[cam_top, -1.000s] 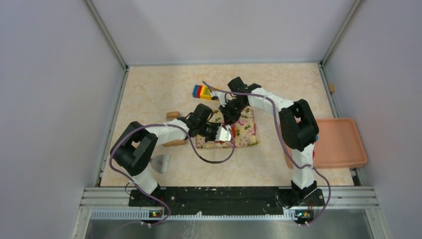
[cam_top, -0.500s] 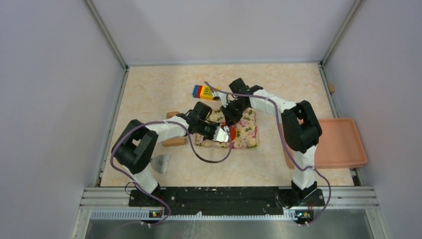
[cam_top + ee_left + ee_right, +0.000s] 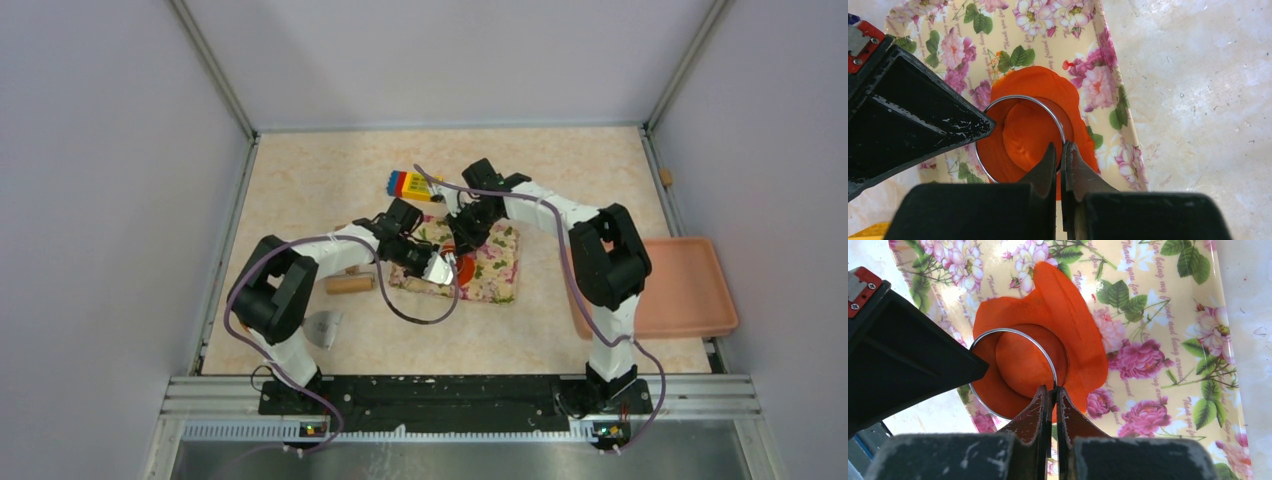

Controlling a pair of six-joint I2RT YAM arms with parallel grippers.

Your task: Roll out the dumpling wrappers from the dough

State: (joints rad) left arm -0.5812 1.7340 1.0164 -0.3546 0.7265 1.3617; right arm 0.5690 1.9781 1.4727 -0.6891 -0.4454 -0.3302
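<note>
The dough (image 3: 1048,82) (image 3: 1068,310) is a flat red-orange sheet on a floral mat (image 3: 497,268). A small metal ring (image 3: 1018,97) (image 3: 1013,330) stands on it. Inside the ring lies a round, coin-like piece, a dumpling wrapper (image 3: 1028,132) (image 3: 1023,365). My left gripper (image 3: 1062,150) (image 3: 446,268) is shut on the ring's near wall. My right gripper (image 3: 1054,390) (image 3: 461,248) is shut on the ring's thin wall as well. In each wrist view the other arm's black finger covers the ring's left side.
A wooden rolling pin (image 3: 348,284) lies left of the mat and a metal scraper (image 3: 322,328) lies nearer the left base. A coloured block toy (image 3: 410,185) sits behind the mat. A pink tray (image 3: 685,288) stands at the right edge.
The left wrist has moved a little toward the back, and the right wrist has shifted slightly with it. Both grippers stay shut on the ring.
</note>
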